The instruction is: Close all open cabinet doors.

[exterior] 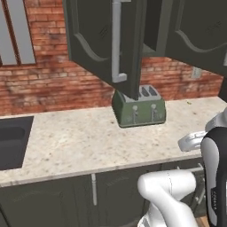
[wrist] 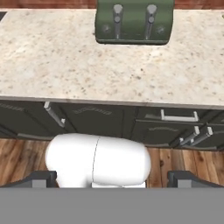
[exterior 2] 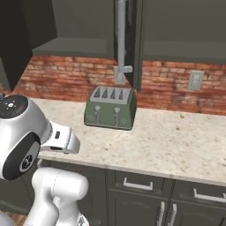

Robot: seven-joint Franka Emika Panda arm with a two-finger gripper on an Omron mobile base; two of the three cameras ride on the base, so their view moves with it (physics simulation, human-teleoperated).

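Dark grey-green cabinet doors hang over the speckled tabletop, and at least two stand open. One door juts out toward the robot above the green toaster, its long grey bar handle facing left in the left base view; in the right base view the same door is seen at the far left. A second door swings out at the upper right of the left base view, and the right base view shows bare shelves behind both.

No door has been touched, so the job looks to be at its start: the reach toward the first door. The next move calls for lifting the arm high and getting the hand onto the outer face of the middle door, then pushing it round toward the brick wall without snagging the handle.

The arm is folded low in front of the under-counter doors. The hand looks out over the tabletop at the toaster, its two tips set wide apart and holding nothing.
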